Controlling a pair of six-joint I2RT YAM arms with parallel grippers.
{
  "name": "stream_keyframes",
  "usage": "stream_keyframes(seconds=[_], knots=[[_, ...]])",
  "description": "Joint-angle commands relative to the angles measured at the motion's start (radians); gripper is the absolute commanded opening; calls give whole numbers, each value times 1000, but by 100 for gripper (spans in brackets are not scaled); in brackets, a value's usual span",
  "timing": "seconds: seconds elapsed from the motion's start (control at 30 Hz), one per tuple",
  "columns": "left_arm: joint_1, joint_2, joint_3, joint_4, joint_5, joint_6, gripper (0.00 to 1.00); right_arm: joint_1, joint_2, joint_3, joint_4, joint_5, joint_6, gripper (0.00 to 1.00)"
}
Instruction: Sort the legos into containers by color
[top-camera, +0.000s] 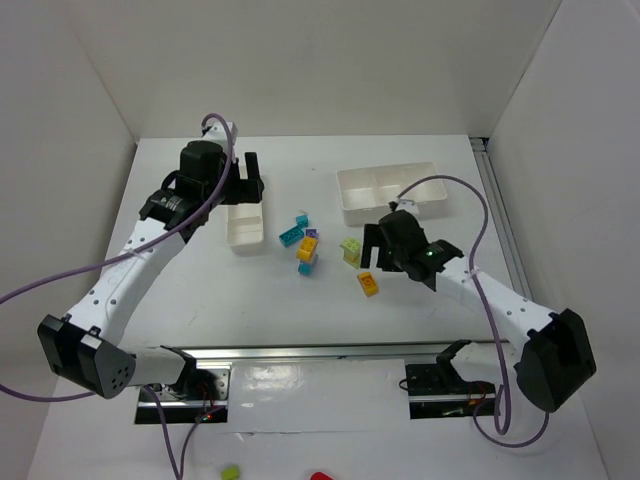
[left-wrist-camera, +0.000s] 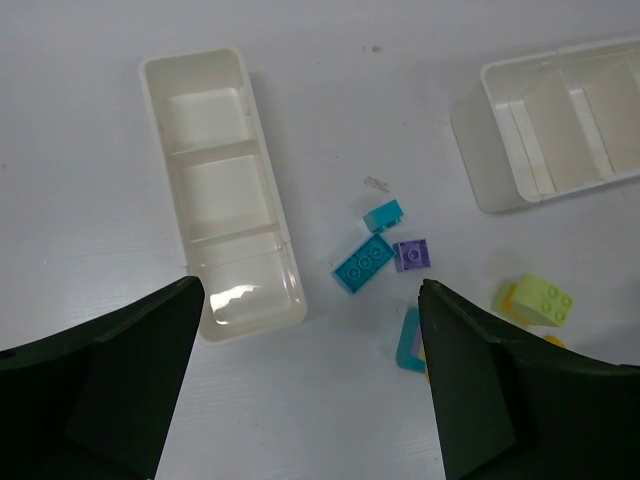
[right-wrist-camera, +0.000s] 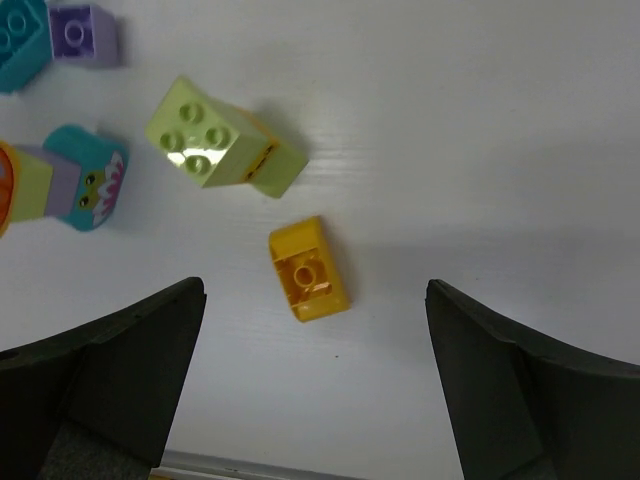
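Observation:
The narrow white tray (top-camera: 244, 240) lies at the back left, and the wider tray (top-camera: 355, 212) at the back right. Between them lie a teal brick (top-camera: 291, 234), a purple brick (top-camera: 311, 233), a yellow-and-teal stack (top-camera: 307, 252), a lime brick (top-camera: 351, 250) and a yellow brick (top-camera: 368, 284). My left gripper (top-camera: 250, 185) is open and empty above the narrow tray (left-wrist-camera: 190, 57). The left wrist view also shows the teal brick (left-wrist-camera: 362, 264) and the purple brick (left-wrist-camera: 411, 255). My right gripper (right-wrist-camera: 315, 380) is open and empty, just above the yellow brick (right-wrist-camera: 308, 270), with the lime brick (right-wrist-camera: 222, 138) beyond it.
White walls enclose the table on three sides. A metal rail (top-camera: 300, 352) runs along the near edge between the arm bases. Purple cables loop from both arms. The wider tray (left-wrist-camera: 470, 150) shows empty compartments in the left wrist view.

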Motion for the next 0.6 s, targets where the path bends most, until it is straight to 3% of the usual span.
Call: stream_keyframes(seconds=[0.0,0.33,0.57], knots=[[-5,-4,36,-18,26,21,97,92,59,14,50,4,-31,98],[-5,55,46,-18,47,32,96,144,265,57,96,-6,-66,98],[-5,65,55,-18,38,43,92,144,343,32,128,-29,-88,80]])
